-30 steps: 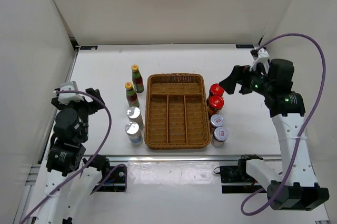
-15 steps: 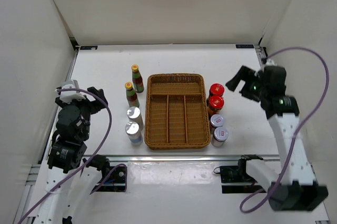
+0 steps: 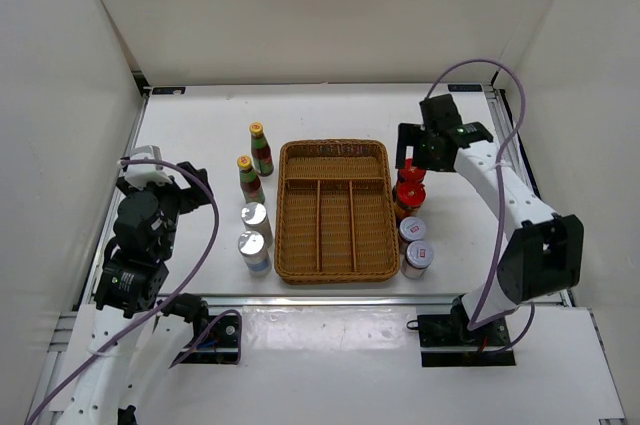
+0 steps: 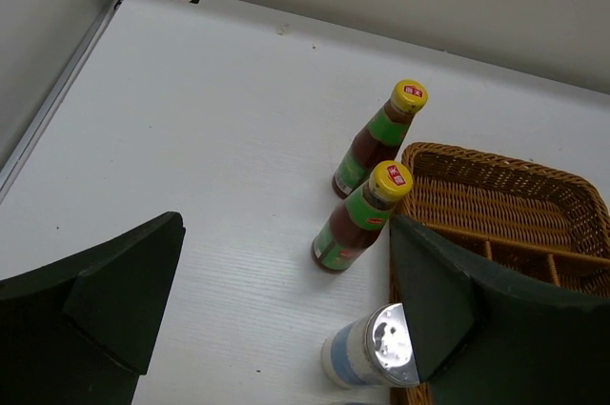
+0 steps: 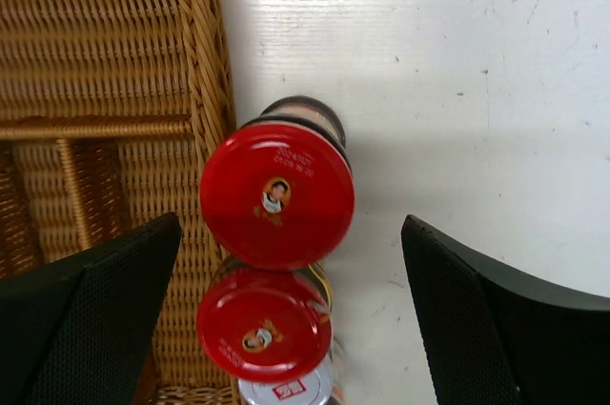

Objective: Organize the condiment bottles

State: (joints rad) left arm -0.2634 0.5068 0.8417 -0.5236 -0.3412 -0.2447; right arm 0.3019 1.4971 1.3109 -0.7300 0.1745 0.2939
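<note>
Two yellow-capped green-necked bottles [image 3: 261, 148] [image 3: 250, 178] and two silver-topped white shakers [image 3: 255, 217] [image 3: 253, 248] stand in a column left of the wicker tray [image 3: 335, 255]. Right of it stand two red-lidded jars [image 3: 411, 173] [image 3: 409, 196] and two silver-lidded jars [image 3: 412, 230] [image 3: 418, 258]. My right gripper [image 3: 414, 157] is open and hovers above the far red-lidded jar [image 5: 277, 195], its fingers [image 5: 86, 319] wide on either side; the near red jar [image 5: 263, 326] sits just below. My left gripper [image 3: 192, 182] is open and empty, left of the bottles [image 4: 381, 138] [image 4: 357, 219] and a shaker [image 4: 376, 348].
The tray's compartments hold nothing; its rim shows in the left wrist view [image 4: 515, 162] and the right wrist view [image 5: 205, 43], right beside the red jars. White walls enclose the table on the left, back and right. A metal rail [image 3: 330, 298] runs along the near edge.
My right arm has swung in from the far right and now hangs over the far red-lidded jar. My left gripper has shifted slightly to the right.
</note>
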